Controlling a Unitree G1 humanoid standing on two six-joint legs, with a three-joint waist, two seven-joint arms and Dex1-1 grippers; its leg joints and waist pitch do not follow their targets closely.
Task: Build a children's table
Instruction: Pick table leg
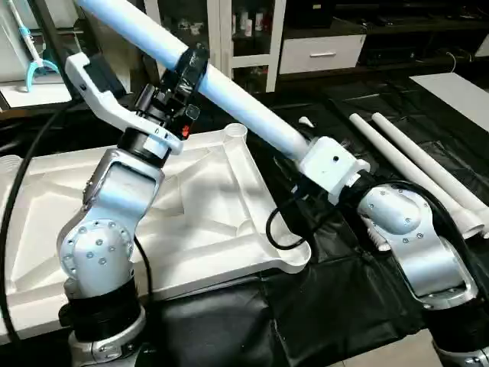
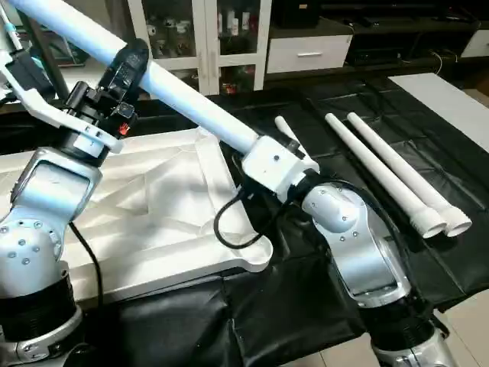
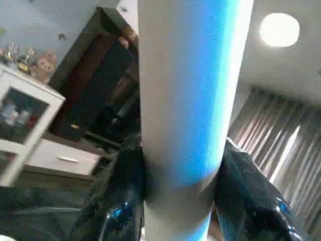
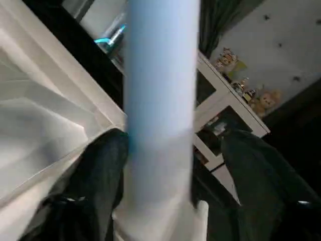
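Observation:
The white table top (image 1: 221,199) lies upside down on black cloth, its ribs and a round corner socket (image 1: 237,131) facing up. One long white leg (image 1: 244,103) slants through the air above it. My left gripper (image 1: 187,67) is shut on the leg's upper part, both fingers (image 3: 123,186) pressed to it. My right gripper (image 4: 165,145) straddles the leg's lower end over the top's right edge; one finger (image 4: 108,170) touches it and the other stands apart, so it is open. Two more legs (image 2: 382,172) lie side by side on the cloth at the right. A third leg (image 2: 284,126) runs under my right arm.
A black cable (image 1: 281,229) loops from my right wrist over the top's near right corner. A white glass-door cabinet (image 2: 221,38) and a white drawer (image 1: 321,53) stand behind. A white board (image 1: 458,92) lies at the far right.

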